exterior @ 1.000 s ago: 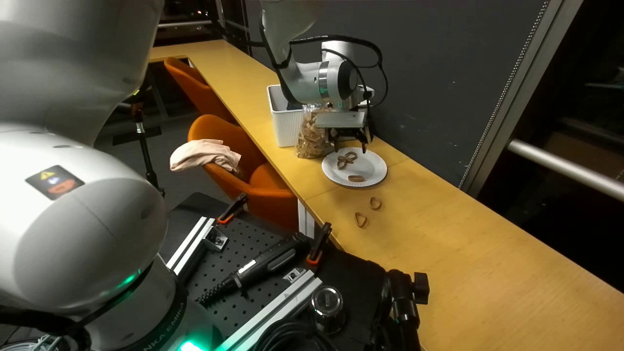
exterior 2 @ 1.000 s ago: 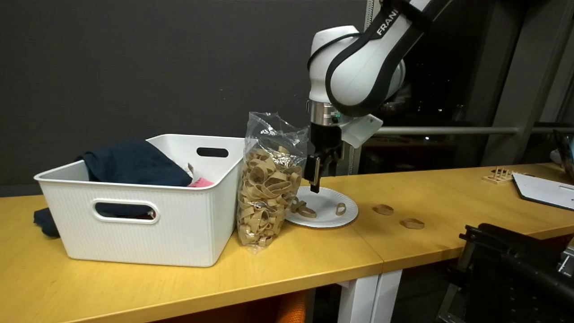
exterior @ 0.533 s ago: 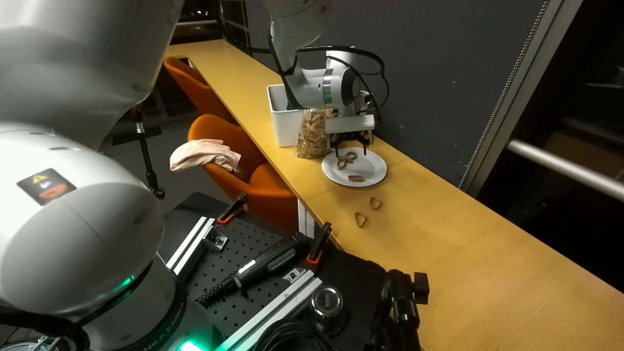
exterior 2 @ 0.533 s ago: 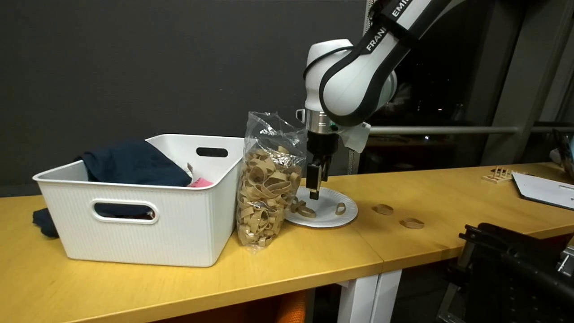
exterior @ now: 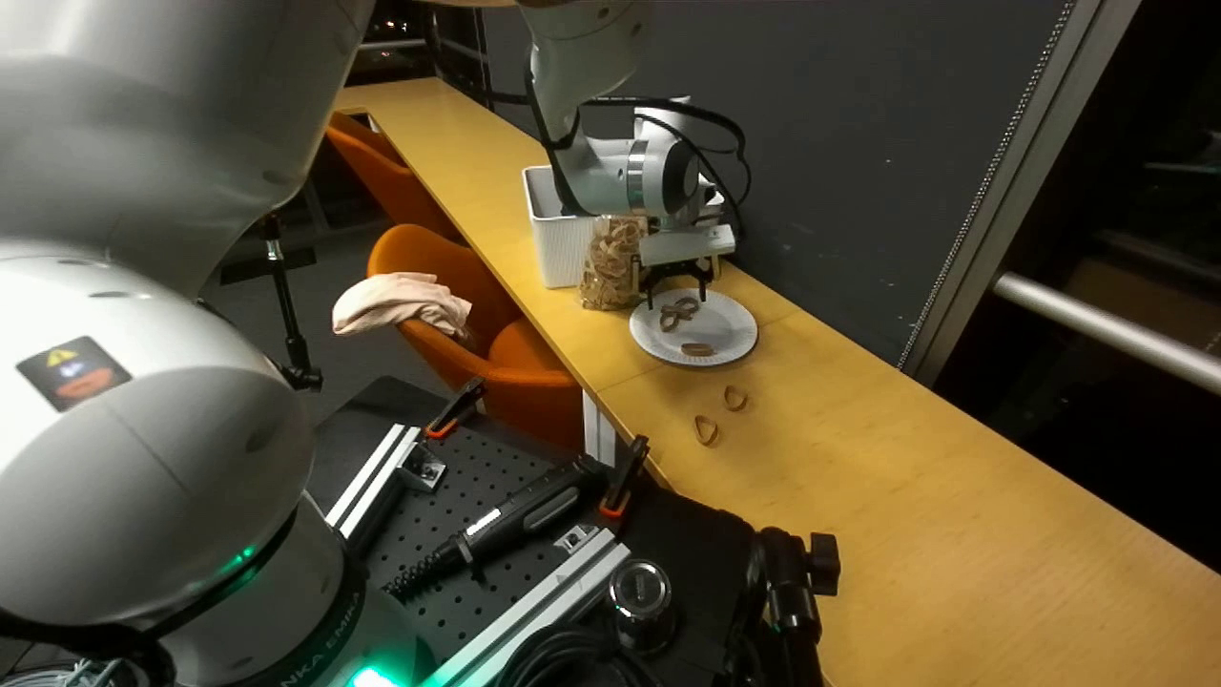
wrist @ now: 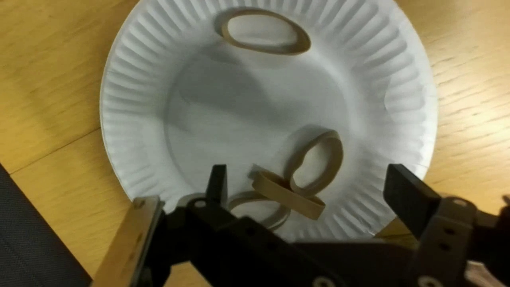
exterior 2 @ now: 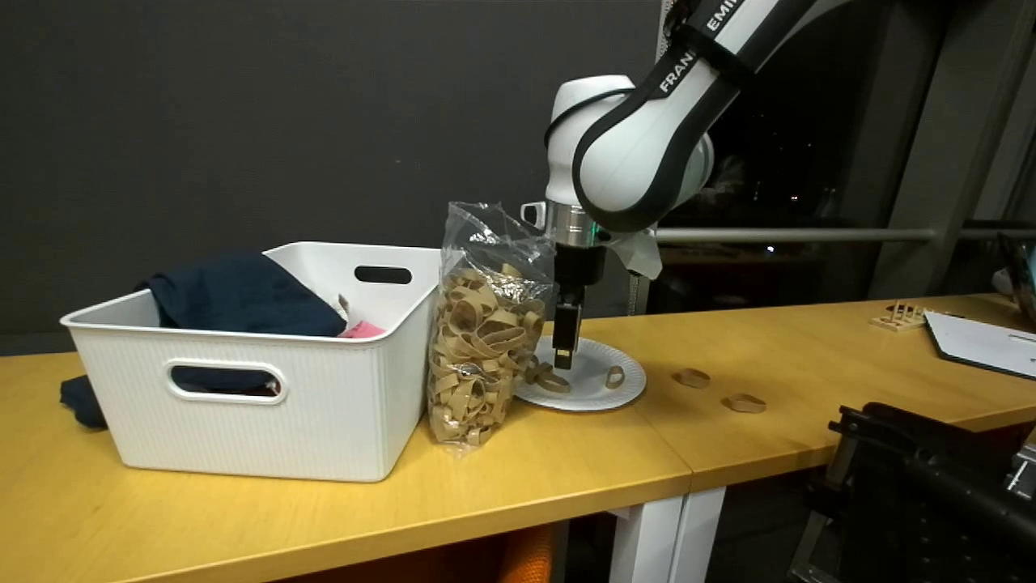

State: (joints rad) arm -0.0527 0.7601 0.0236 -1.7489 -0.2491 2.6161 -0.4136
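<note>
Wrist view: tan, looped rubber bands (wrist: 289,196).

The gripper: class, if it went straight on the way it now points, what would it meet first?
Pointing down with open jaws, the gripper would probably meet the clustered rubber bands first, with the plate beneath them. Depth is unclear, so it might straddle the bands and touch the plate instead.

Close overhead wrist view, exteriors sharing plate (exterior 2: 588,387)
</note>
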